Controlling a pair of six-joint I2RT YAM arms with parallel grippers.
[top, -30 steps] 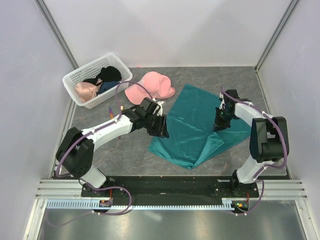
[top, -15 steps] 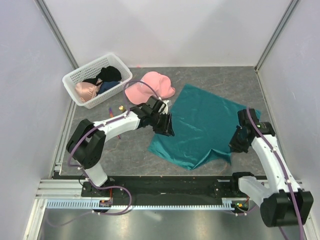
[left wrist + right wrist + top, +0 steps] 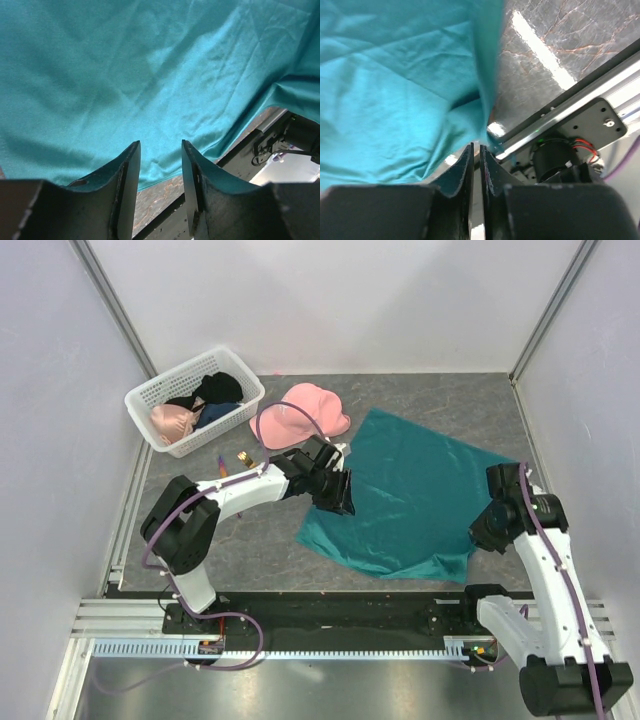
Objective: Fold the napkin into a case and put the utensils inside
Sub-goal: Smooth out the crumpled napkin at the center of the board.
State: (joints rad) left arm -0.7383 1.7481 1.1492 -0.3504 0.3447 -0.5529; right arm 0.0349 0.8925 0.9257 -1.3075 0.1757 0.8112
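Observation:
The teal-green napkin point(image 3: 410, 495) lies spread flat on the right half of the table, as a single sheet and not a case. My left gripper point(image 3: 335, 492) is open over its left edge; in the left wrist view the fingertips point(image 3: 160, 147) have nothing between them, with the napkin point(image 3: 150, 75) just beyond. My right gripper point(image 3: 487, 530) is at the napkin's near right corner. Its jaws point(image 3: 476, 147) stand a thin slit apart, and the cloth point(image 3: 395, 90) hangs just off the tips. The utensils, a gold bit point(image 3: 241, 456) and a thin purple-and-orange piece point(image 3: 219, 458), lie by the basket.
A white plastic basket point(image 3: 150, 400) with dark and peach clothes stands at the back left. A pink cap point(image 3: 300, 412) lies between it and the napkin. The black base rail point(image 3: 330, 605) runs along the near edge, and side walls close in the table.
My right arm swung out to the right and nearer, pulling the folded-over part of the napkin flat. My left gripper shifted slightly right onto the napkin's edge.

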